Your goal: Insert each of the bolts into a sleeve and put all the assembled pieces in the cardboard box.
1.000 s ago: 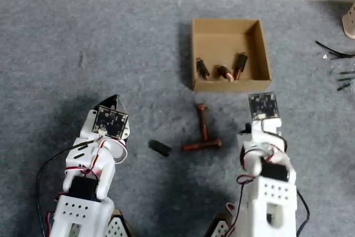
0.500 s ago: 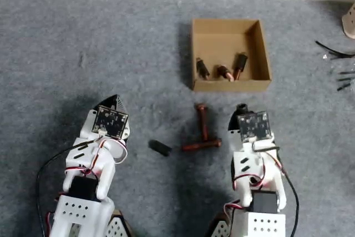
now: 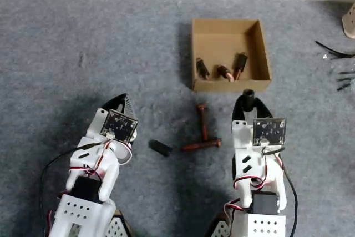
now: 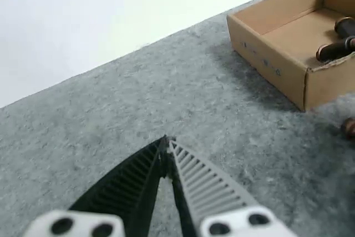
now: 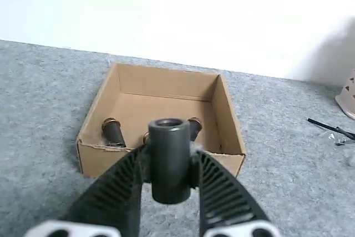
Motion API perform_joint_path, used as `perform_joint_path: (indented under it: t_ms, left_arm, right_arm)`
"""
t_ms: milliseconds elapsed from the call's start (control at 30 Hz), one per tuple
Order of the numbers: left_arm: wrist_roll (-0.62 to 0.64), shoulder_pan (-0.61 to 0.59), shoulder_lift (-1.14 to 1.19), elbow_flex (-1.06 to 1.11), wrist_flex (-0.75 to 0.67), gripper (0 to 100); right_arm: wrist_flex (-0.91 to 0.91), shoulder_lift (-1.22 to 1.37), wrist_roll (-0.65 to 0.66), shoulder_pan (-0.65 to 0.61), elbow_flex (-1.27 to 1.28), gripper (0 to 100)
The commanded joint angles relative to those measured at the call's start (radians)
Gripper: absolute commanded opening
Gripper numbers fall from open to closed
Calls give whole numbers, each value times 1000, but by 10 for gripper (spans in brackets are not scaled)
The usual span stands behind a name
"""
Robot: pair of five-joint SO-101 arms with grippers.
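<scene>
Right gripper pinched a black sleeve upright, likely to receive one of two loose bolts at its 8 o'clock, cardboard box at 12 o'clock; left gripper pressed together, empty.

Coarse grey felt over the desk, matt brown card for the cardboard box.
Dull, smooth dark finish, metal by the look, on the sleeve; ribbed matt black plastic on the right end effector; one black and one pale grey ribbed plastic finger on the left end effector. Reddish-brown, unpolished metal for the bolts; smooth white plastic on the arm shells.
</scene>
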Motion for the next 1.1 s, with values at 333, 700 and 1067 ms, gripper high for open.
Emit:
perform_joint_path:
  t_ms: [333, 700, 1067]
  left_arm:
    - [86, 117, 613, -312, -15, 11]
    - [-6, 302, 1075, -656, 299, 255]
    - [-287, 490, 1084, -668, 318, 238]
  right_arm:
    - [1, -21, -8, 38, 91, 5]
    - [25, -21, -6, 44, 91, 5]
    - [28, -21, -6, 44, 91, 5]
